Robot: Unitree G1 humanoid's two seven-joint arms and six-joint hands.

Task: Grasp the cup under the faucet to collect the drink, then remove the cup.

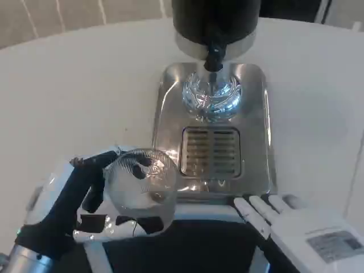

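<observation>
Down at the lower left, the clear cup [142, 185] sits in the grasp of the left hand [79, 199], whose black fingers wrap its near side while the thumb side reaches up along its left wall. The cup is held off the front left corner of the steel drip tray [259, 142], overlapping that corner's edge, and it is well apart from the faucet [214, 57]. Whether anything is in the cup cannot be told; its wall only shows glints. The left forearm [25, 259] comes in from the bottom left corner, angled up and to the right toward the cup.

The right hand [296, 224] lies low at the lower right, white back up, its fingers stretched out flat and slightly apart, pointing left toward the tray's front right corner and holding nothing.

Under the faucet a shiny, rippled round metal base stands on the tray's rear half, and a slotted grille [209, 151] lies in its front half. The black dispenser body [216, 20] rises behind it. All of this stands on a white round surface [85, 96], with a pale floor or wall beyond its far edge.
</observation>
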